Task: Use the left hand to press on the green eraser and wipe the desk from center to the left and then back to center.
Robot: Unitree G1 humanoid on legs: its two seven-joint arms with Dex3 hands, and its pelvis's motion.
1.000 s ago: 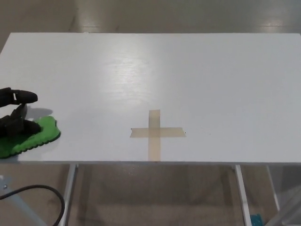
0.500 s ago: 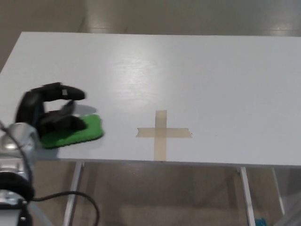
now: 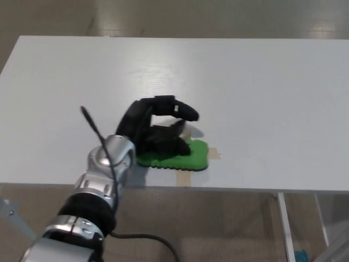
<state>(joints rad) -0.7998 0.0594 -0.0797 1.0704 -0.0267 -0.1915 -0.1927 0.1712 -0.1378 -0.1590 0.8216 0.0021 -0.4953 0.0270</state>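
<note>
the robot's left arm (image 3: pixel 101 180) comes up from about seven o'clock, its silver wrist joint just over the near edge of the white desk (image 3: pixel 262 87). past it, the left hand (image 3: pixel 155 128) sits a little toward six o'clock from the middle of the desk, its fingers (image 3: pixel 182 111) curled forward and its palm bearing down on the green eraser (image 3: pixel 180 155). the hand is pressing on the pad from above rather than wrapping or pinching it; the upper finger arches clear of the surface.

the eraser lies flat on the desk, its free end poking out toward three o'clock from under the hand. it covers most of a tan tape cross (image 3: pixel 214 154), of which only a stub at three o'clock and bits at six and twelve o'clock show. that cross seems to mark the center.

a second ago the eraser was at the far nine o'clock edge of the desk, so the outward stroke is done and the return pass has reached the center. little appears to remain beyond releasing the pad. the right hand does not show.
</note>
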